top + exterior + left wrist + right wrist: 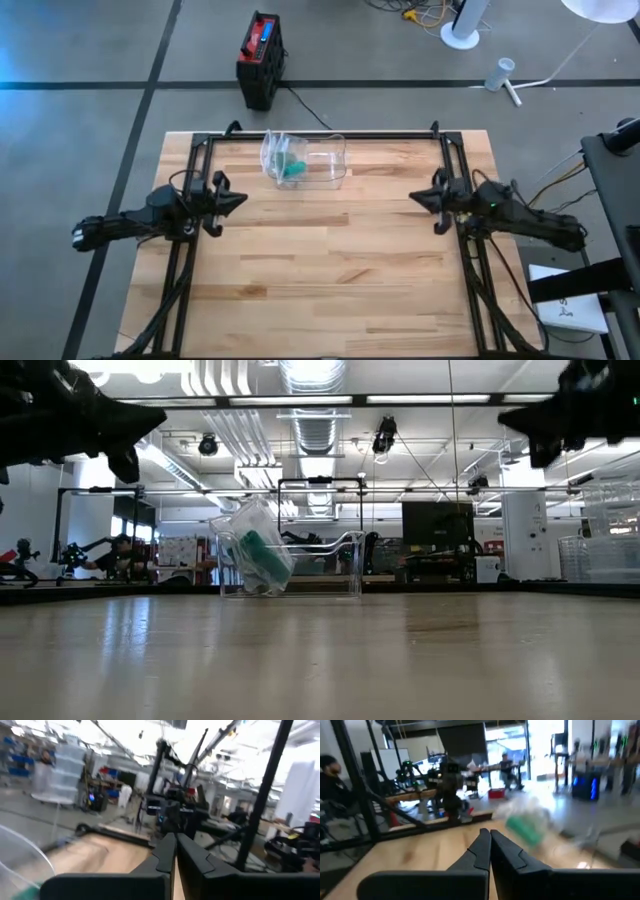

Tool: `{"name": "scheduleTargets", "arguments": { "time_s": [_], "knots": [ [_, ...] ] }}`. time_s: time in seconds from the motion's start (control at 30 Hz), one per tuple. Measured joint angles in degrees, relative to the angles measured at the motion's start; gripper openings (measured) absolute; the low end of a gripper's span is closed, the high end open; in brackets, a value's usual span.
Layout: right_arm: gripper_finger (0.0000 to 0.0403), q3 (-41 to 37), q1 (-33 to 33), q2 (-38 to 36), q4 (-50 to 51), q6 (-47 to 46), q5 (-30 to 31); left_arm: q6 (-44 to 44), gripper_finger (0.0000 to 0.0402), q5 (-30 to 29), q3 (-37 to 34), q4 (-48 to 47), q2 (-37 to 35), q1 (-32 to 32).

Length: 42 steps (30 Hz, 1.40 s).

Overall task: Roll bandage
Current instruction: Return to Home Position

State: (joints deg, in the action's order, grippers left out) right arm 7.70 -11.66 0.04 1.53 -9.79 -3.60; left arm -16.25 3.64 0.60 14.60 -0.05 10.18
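Observation:
The bandage (293, 170) is a green roll inside a crumpled clear bag (280, 152). The bag sits in the left end of a clear plastic box (328, 160) near the table's far edge. In the low view the bandage (262, 560) stands tilted in the box (340, 565). My left gripper (243, 199) is shut at the table's left side, above the wood and pointing level toward the centre. My right gripper (414, 197) is shut at the right side and faces it. Both are empty. The right wrist view shows the bandage (525, 830) blurred, beyond the shut fingers.
Black frame rails (320, 135) run along the table's far edge and both sides. Bare wood (320, 260) lies between the arms and toward the near edge. On the floor beyond the table stands a black and red case (261, 58).

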Motion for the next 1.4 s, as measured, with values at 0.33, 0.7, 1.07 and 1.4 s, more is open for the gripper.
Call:
{"name": "scheduleTargets", "arguments": {
  "time_s": [0.33,0.7,1.07,1.4],
  "knots": [
    [0.0000,-6.9,5.5,3.1,-6.4,-7.0,2.2,-0.5,0.0004,-1.6,0.0,-0.5,0.2,-4.8],
    [0.0000,-6.9,8.5,3.2,-7.2,-0.3,4.4,-3.4,0.0008,-7.6,0.5,-4.5,4.2,-4.8],
    [0.0000,-7.0,8.5,4.3,-6.1,19.2,5.8,0.6,0.0008,-7.6,0.6,-9.8,10.6,-4.8],
    [0.0000,-7.0,8.5,4.3,-6.1,20.3,5.7,3.7,0.0002,-7.6,0.6,-9.9,17.6,-4.8]
  ]
}}
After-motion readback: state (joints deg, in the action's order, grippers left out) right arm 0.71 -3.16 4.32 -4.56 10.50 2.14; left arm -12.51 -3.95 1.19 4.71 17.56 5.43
